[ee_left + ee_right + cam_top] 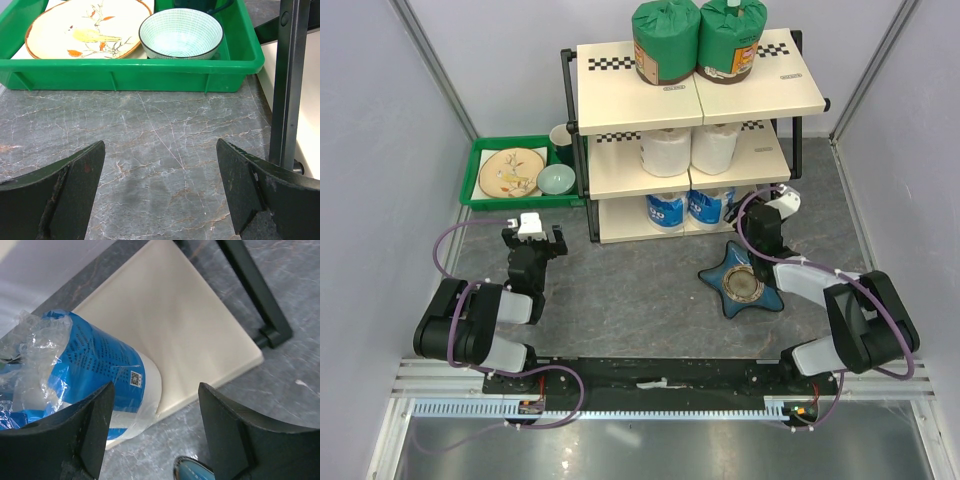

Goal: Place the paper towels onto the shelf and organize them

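Note:
The shelf (pixel 620 100) stands at the back of the table. Two green-wrapped paper towels (pixel 665 40) (pixel 730 38) stand on its top board, two white rolls (pixel 665 152) on the middle board, and two blue-and-white rolls (pixel 666 212) on the bottom board. My right gripper (pixel 775 205) is open at the bottom tier's right end. In the right wrist view a blue-and-white roll (pixel 90 375) stands on the cream board (pixel 190 325), just left of the gap in the right gripper (pixel 155 430). My left gripper (pixel 532 232) (pixel 160 190) is open over bare table.
A green tray (pixel 475 170) (pixel 130 70) with a plate (pixel 85 25) and a bowl (pixel 180 32) sits left of the shelf. A blue star-shaped dish (pixel 745 280) (pixel 192 472) lies under the right arm. The shelf's black leg (pixel 290 85) stands close beside the left gripper's right finger.

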### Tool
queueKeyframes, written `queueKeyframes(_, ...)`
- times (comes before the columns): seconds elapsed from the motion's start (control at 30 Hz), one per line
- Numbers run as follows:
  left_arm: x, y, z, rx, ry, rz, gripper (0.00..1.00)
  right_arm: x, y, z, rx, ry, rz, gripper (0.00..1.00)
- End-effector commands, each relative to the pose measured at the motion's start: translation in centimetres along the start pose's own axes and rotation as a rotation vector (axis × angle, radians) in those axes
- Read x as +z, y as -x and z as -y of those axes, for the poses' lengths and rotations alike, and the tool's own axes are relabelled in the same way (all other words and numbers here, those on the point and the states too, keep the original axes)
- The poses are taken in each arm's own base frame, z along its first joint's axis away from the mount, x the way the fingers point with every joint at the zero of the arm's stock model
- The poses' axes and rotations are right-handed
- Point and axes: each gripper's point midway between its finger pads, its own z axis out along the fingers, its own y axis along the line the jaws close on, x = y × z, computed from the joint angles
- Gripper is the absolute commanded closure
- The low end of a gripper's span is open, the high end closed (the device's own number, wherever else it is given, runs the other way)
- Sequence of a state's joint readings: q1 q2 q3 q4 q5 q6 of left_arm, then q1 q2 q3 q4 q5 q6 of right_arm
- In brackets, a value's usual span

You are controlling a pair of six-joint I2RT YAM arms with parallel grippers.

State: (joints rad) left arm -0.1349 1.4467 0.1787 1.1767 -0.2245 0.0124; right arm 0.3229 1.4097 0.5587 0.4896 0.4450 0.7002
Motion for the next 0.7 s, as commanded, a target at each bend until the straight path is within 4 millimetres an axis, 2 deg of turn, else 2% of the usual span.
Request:
queueKeyframes(0.0, 0.5, 1.6, 0.0, -0.005, 0.002, 0.055, 0.01, 1.1, 1.8, -3.7, 0.052, 0.111, 0.034, 0.24)
queueKeyframes(0.23, 0.5, 1.6, 0.0, -0.004, 0.002, 0.055, 0.01, 1.5, 1.8, -4.1, 0.050, 0.117, 0.032, 0.25)
queueKeyframes(0.47, 0.6, 1.7, 0.0, -0.004, 0.002, 0.058, 0.01, 0.8, 2.2, -4.0, 0.045, 0.122, 0.042, 0.24)
queueKeyframes(0.67, 0.5, 1.6, -0.1, -0.004, 0.003, 0.055, 0.01, 1.5, 1.3, -4.9, 0.041, 0.155, 0.000, 0.24)
